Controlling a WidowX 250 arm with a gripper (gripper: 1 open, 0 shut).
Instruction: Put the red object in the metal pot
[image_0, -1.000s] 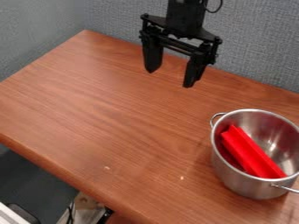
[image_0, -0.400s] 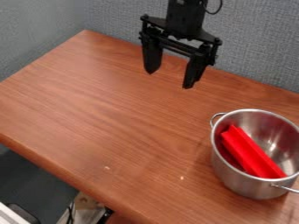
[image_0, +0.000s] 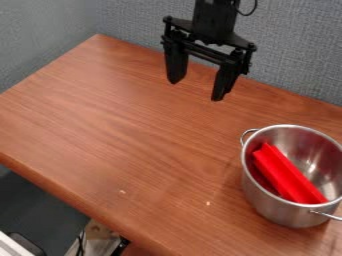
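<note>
The red object (image_0: 285, 171) lies inside the metal pot (image_0: 270, 205), a shiny round steel pot at the table's right front corner; the bar leans slantwise across the pot's bottom. My gripper (image_0: 198, 79) hangs above the far middle of the table, well away to the pot's upper left. It is open, its two black fingers spread wide with nothing between them.
The wooden table (image_0: 120, 130) ends in a front-left edge with floor below. A grey wall (image_0: 80, 25) stands behind the table.
</note>
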